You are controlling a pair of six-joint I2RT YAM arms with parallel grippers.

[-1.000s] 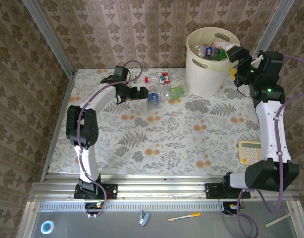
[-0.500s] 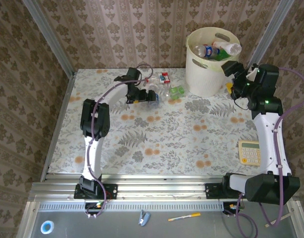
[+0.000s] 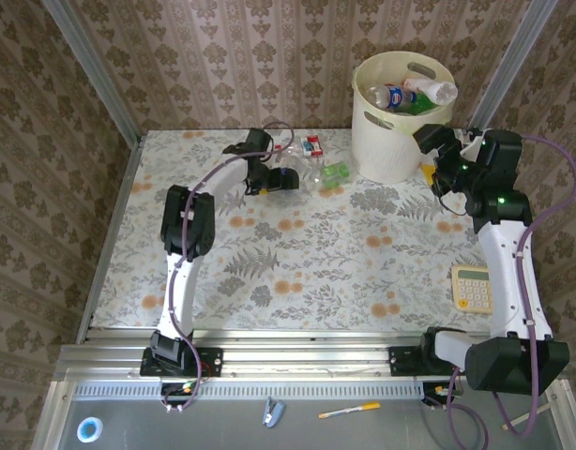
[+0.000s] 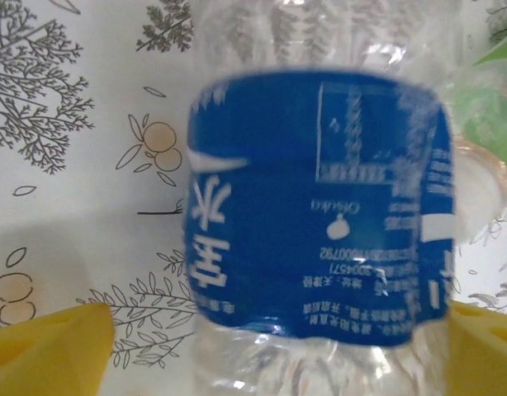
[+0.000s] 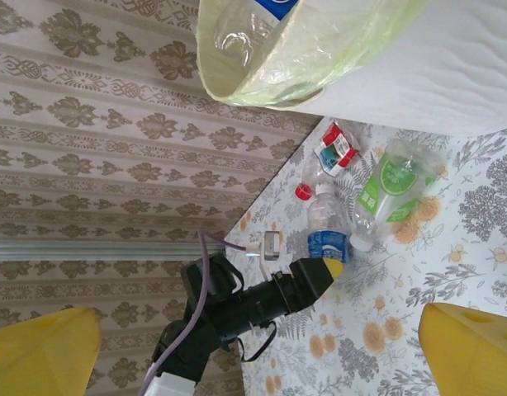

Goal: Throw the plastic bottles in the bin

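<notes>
Straddling the blue-labelled bottle (image 4: 319, 239), the left pincer (image 4: 267, 346) gapes wide; the right pincer (image 5: 258, 346) hangs open, empty.

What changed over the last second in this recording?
The left gripper pushed forward and now straddles the blue-labelled bottle, jaws not yet tight. The right gripper drew back and down from over the rim of the bin, open and empty. The bin, the bottles in it, the other table bottles and the calculator stayed put.

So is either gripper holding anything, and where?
Nothing yet. Left gripper straddles the blue-label bottle at its label, jaws open, gap on one side; right gripper open, empty.
</notes>
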